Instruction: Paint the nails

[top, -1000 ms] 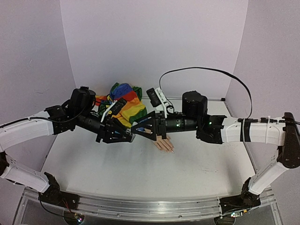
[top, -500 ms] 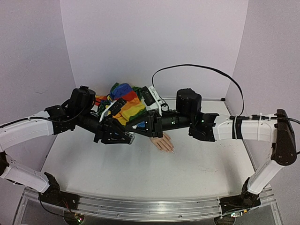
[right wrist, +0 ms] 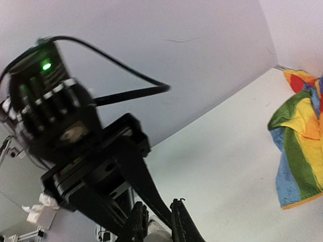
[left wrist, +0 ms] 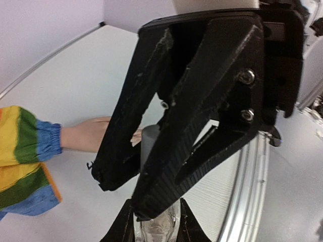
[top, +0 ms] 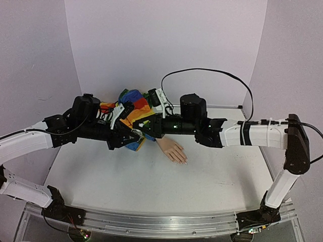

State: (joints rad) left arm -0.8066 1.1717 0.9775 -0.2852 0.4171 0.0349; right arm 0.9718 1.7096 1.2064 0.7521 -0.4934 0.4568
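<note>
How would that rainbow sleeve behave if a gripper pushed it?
The sleeve probably bunches rather than slides: it lies crumpled in soft folds. It looks light, thin cloth. Pushing may drag the hand, which pokes from its cuff.

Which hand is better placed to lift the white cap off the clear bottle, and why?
Right. The right hand is closed on the white cap, while the left hand grips the clear bottle below it. The left hand is probably needed to steady the bottle.
</note>
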